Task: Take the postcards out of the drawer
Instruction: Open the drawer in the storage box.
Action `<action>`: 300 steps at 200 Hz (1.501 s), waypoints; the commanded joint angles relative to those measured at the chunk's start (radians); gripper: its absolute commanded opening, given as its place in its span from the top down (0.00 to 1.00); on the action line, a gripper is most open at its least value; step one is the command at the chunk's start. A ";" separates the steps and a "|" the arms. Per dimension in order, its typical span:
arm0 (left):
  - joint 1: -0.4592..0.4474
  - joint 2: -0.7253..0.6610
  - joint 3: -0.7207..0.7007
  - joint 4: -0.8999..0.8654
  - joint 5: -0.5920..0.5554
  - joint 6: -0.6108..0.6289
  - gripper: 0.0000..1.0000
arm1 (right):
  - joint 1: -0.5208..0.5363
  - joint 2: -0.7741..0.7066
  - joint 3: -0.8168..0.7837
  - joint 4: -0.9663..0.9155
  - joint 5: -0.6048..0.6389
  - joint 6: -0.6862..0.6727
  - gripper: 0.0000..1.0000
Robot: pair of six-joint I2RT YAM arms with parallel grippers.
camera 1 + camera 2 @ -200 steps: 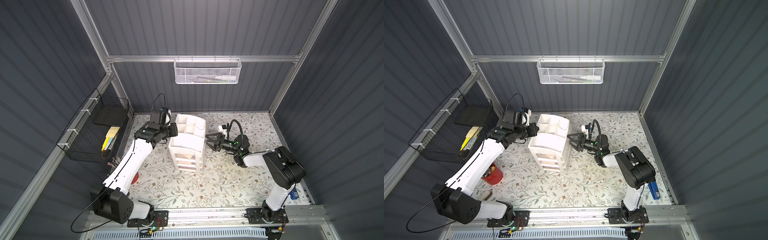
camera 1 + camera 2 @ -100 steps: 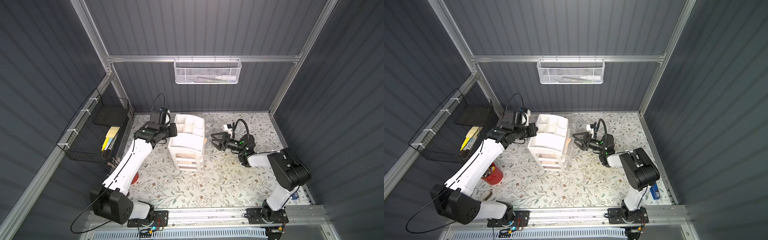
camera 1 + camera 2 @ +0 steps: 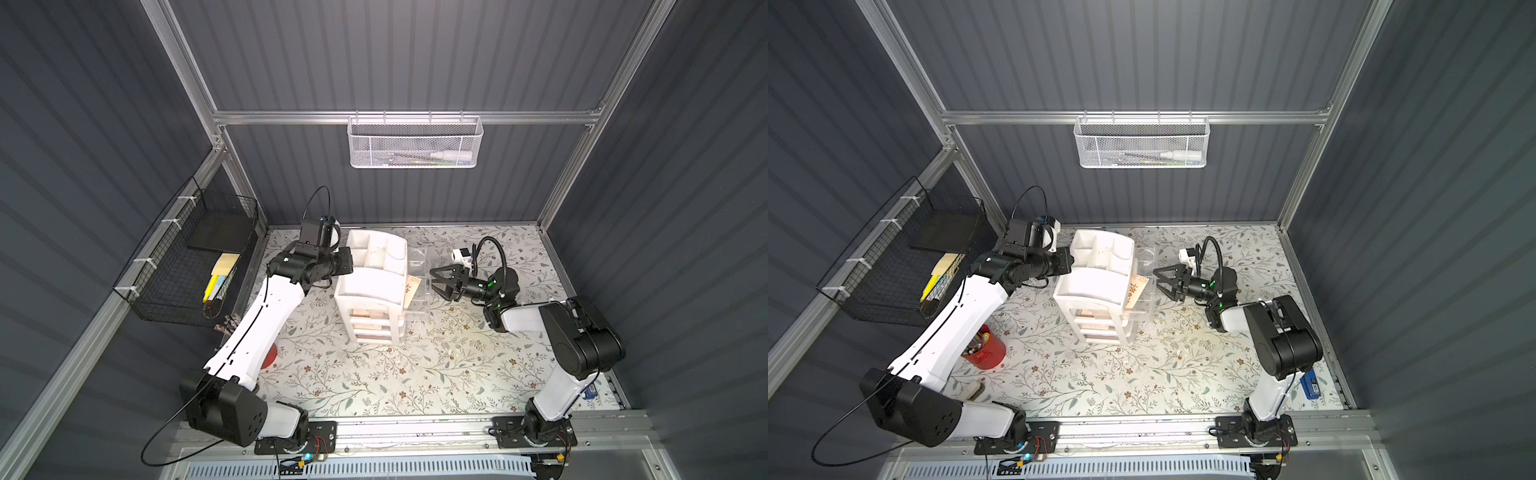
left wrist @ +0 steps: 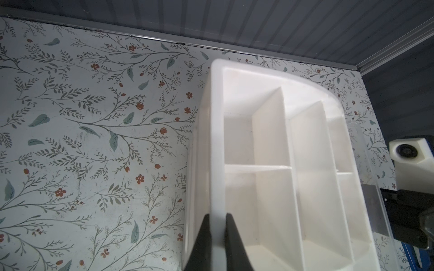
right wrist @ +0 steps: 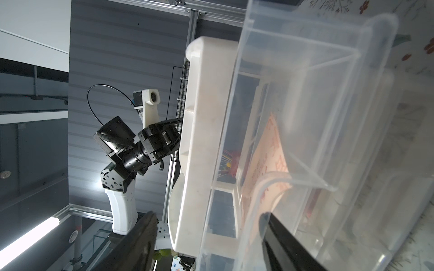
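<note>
Both top views show a thin peach postcard leaning in the clear plastic drawer, pulled out of the tall white plastic box, with the right gripper pulling on the drawer's front, jaws wide apart. In the left wrist view, the left gripper pinches the box's smooth rim.

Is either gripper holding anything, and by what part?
The left gripper is shut on the organizer, pinching its top rim wall. The right gripper is wide open but has hold of the drawer by its front.
</note>
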 commanded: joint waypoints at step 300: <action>0.006 -0.052 -0.001 -0.057 -0.099 0.002 1.00 | 0.057 -0.114 0.102 -0.634 -0.020 -0.416 0.45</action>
